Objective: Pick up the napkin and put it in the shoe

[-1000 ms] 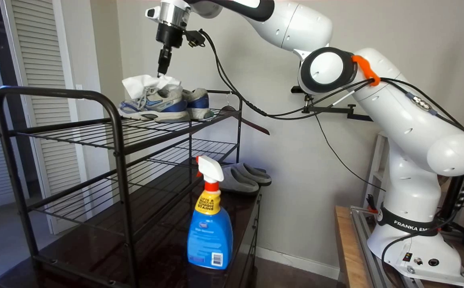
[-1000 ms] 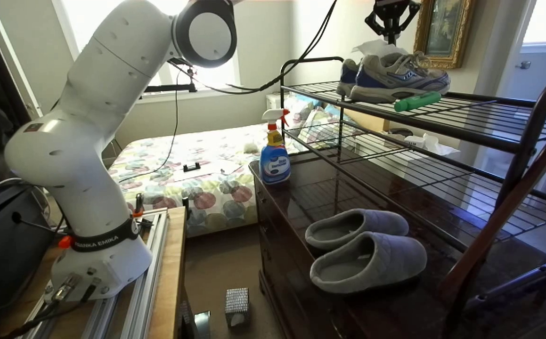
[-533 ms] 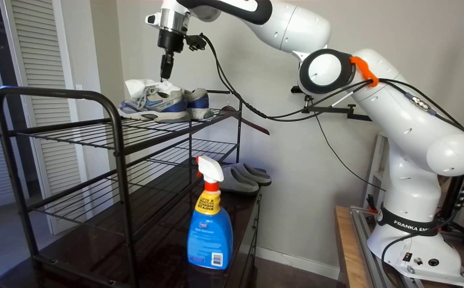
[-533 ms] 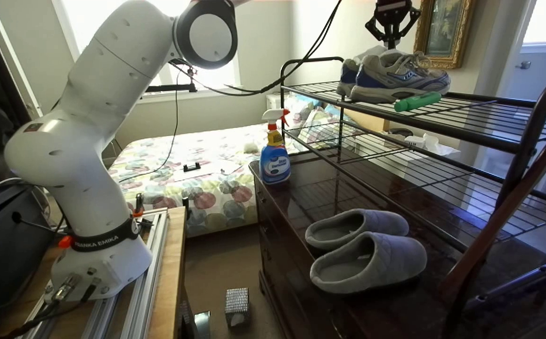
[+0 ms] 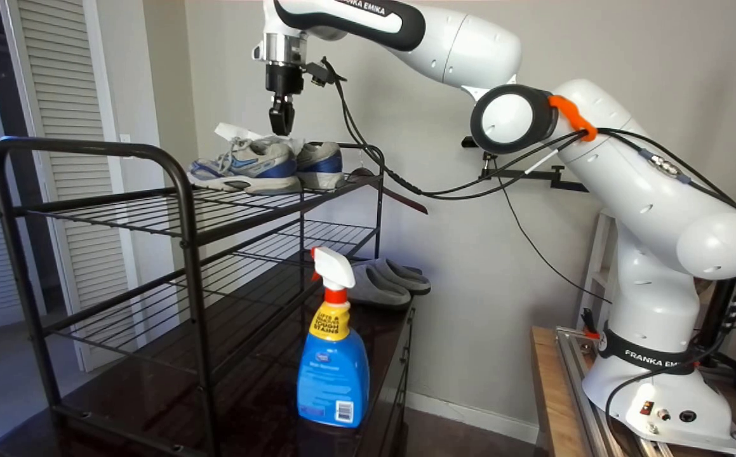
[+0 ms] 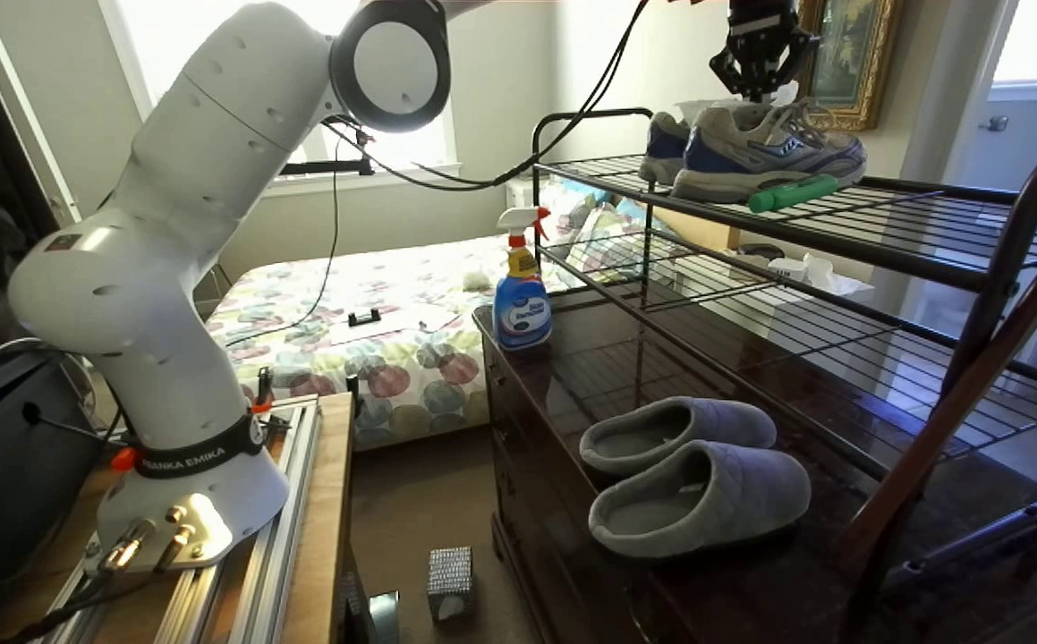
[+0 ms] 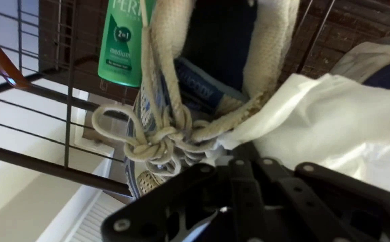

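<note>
I see a spray bottle point(image 5: 333, 381) standing on the dresser point(image 6: 572, 394) | grey slippers point(image 6: 724, 483) sit there too, side by side | up top, a green bottle point(image 6: 793, 193) lies on the rack point(image 5: 88, 146) | patterned bed point(image 6: 393, 358) beyond

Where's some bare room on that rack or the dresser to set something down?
Bare room shows on the middle shelf, below the sneakers, and on the dresser top between the spray bottle and the slippers. It's crowded around the sneakers on the top shelf, with the napkin, green bottle and end effector close by.
</note>
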